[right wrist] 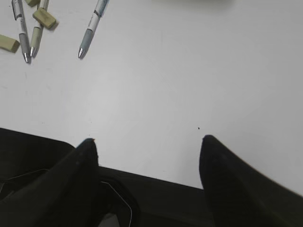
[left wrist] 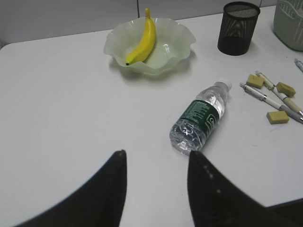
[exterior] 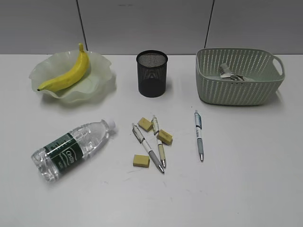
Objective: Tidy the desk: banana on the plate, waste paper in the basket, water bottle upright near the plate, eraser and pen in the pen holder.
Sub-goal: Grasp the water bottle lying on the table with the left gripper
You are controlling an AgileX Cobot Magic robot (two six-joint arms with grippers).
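The banana (exterior: 66, 75) lies in the pale green plate (exterior: 97, 80) at the desk's (exterior: 246, 184) back left. In the sage basket (exterior: 239, 87) at the back right rests the waste paper (exterior: 229, 73). The water bottle (exterior: 73, 149) lies on its side at the front left, cap toward the middle. Three pens (exterior: 148, 148) (exterior: 159, 142) (exterior: 199, 142) and three yellowish erasers (exterior: 145, 124) (exterior: 164, 137) (exterior: 141, 161) lie in front of the black mesh pen holder (exterior: 152, 74). My left gripper (left wrist: 156, 153) is open and empty high above the desk, well short of the bottle. The right gripper (right wrist: 149, 139) hangs open over the desk's near edge.
Neither arm shows in the exterior view. The left wrist view takes in the banana (left wrist: 143, 40), plate (left wrist: 173, 49), pen holder (left wrist: 238, 28) and a basket corner (left wrist: 291, 19). In the right wrist view a pen (right wrist: 92, 28) and eraser (right wrist: 45, 18) lie far left.
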